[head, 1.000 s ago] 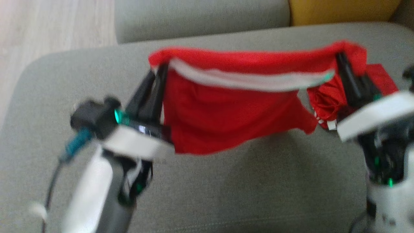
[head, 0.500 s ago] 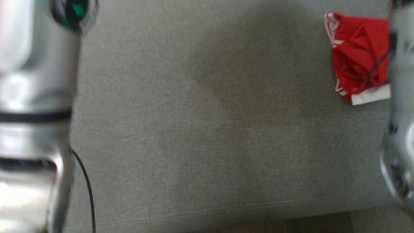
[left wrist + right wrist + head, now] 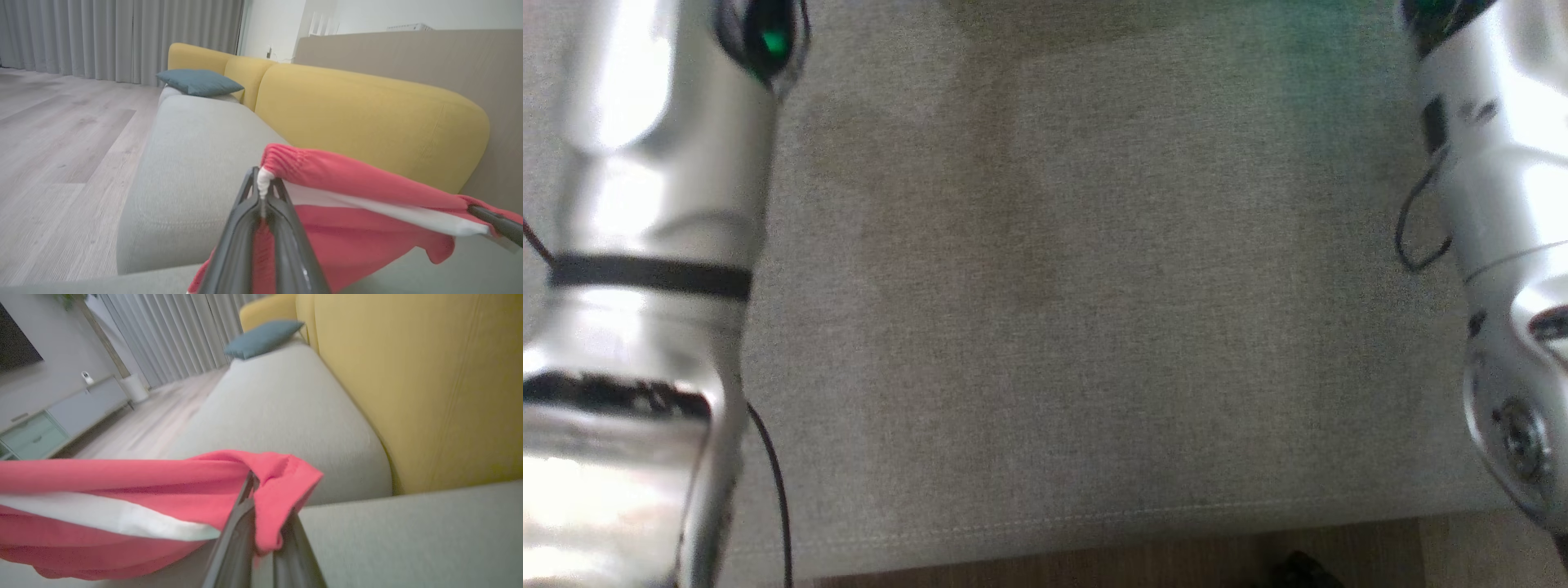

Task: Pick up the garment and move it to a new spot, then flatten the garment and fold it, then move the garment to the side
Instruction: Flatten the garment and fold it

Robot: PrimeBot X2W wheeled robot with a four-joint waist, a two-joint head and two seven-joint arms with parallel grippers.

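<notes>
Two grips confirmed: my left claw (image 3: 261, 185) is closed tight on one waistband corner of the red garment (image 3: 351, 228), my right claw (image 3: 250, 486) on the other. It hangs stretched between them, long axis claw to claw, above the grey sofa seat (image 3: 1094, 327).

The left gripper (image 3: 261, 185) pinches a gathered corner of the red garment (image 3: 347, 179) between its closed fingers. From there the cloth stretches off to its right, reaching the right gripper (image 3: 486, 216). Beyond the fingertips lie a grey sofa seat (image 3: 196, 159) and a yellow backrest (image 3: 359, 118).

Grey sofa seat (image 3: 192, 163), yellow backrest (image 3: 367, 118), wood floor (image 3: 61, 143), grey curtains (image 3: 122, 36)
</notes>
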